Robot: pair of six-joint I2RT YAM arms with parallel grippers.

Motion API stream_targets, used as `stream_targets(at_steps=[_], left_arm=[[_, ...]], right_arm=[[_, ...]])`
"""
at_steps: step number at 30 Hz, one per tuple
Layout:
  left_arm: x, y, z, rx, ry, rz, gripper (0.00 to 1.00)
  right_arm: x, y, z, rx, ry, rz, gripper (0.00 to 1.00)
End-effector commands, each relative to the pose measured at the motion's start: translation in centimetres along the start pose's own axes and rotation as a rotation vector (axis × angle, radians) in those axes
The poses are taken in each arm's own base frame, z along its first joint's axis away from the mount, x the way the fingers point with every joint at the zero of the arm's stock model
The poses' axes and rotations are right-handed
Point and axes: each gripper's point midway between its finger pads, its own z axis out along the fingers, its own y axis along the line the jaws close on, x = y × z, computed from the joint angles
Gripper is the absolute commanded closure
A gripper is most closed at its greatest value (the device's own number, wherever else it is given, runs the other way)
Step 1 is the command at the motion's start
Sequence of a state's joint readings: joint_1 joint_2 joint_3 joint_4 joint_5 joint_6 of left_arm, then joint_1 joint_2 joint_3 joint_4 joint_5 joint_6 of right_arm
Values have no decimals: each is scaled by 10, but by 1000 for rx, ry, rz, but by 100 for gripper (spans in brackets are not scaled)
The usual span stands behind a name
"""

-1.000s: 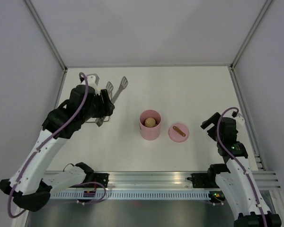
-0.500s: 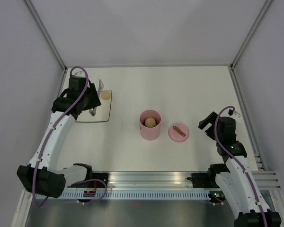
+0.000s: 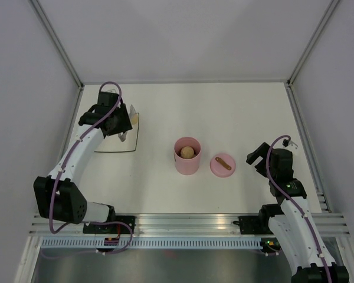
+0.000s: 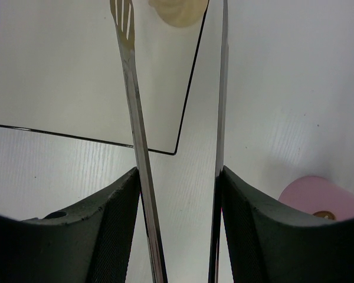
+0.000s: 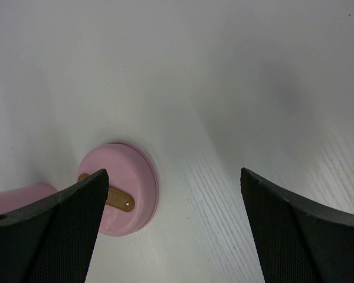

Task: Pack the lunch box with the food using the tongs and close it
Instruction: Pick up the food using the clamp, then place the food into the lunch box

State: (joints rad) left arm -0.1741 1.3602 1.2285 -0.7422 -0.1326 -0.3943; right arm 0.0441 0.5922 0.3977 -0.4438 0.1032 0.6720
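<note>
Left gripper [image 4: 178,177] is clamping slim silver metal tongs [image 4: 134,124]; round beige ball [image 4: 178,10] at twelve o'clock, probably light, slippery: pinch mid-ball.

Mid-table [image 3: 253,112]: pink cylindrical lunch box [image 3: 187,163], round beige food ball [image 3: 187,152] inside. Just beside it on the right: round pink lid [image 3: 223,165], lying flat. Far left, toward the back: thin black-edged rectangular mat [image 3: 121,146], second beige ball [image 4: 178,12] at its far right corner. Over the mat: long silver metal tongs [image 4: 134,106], clamped between the left gripper [image 4: 180,177] fingers, tips flanking that ball.
</note>
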Motion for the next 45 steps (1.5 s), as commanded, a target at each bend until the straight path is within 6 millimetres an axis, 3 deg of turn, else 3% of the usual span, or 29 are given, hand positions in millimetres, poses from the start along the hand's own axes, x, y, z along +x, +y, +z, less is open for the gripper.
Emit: stream_targets(at_steps=[1,9,16,22,31,32,33,36,37,38,39,40,42,43,45], left_arm=[[-10,-10,12,43,-21,22,40],[-2,-4,34,-1,22,55,42],[-9,-10,43,-2,26,69,44],[-3,-15,55,8,63,83,47],[-5,-14,53,-7,48,105,66],[-16,-13,33,3,-3,102,71],[-16,-13,33,3,-3,102,71],[-28,-20,-9,57,-69,108,73],[-36,-33,-37,117,-125,125,73],[-35,-42,-51,151,-137,142,73],[-27,-49,-65,176,-121,166,73],[-23,-73,-89,250,-141,216,73],[-11,-88,-126,296,-153,265,73],[5,-104,-141,348,-136,300,73],[19,-112,-166,409,-122,322,73]], right_arm=[[-2,4,1,-20,-10,-11,2],[-1,1,4,-9,-13,-2,2],[2,-2,6,7,-4,4,2],[2,-4,7,19,-4,1,2],[-1,-5,8,34,-6,0,2],[-3,-3,8,33,-10,1,2],[-3,-3,8,33,-10,1,2],[-6,-4,7,42,-19,2,2],[-7,-4,6,44,-23,6,2],[-8,-4,6,50,-26,13,2],[-9,-5,7,60,-30,19,2],[-10,-5,7,63,-32,26,2],[-10,-5,8,66,-28,45,2],[-11,-4,8,65,-30,52,2],[-11,-4,7,70,-31,67,2]])
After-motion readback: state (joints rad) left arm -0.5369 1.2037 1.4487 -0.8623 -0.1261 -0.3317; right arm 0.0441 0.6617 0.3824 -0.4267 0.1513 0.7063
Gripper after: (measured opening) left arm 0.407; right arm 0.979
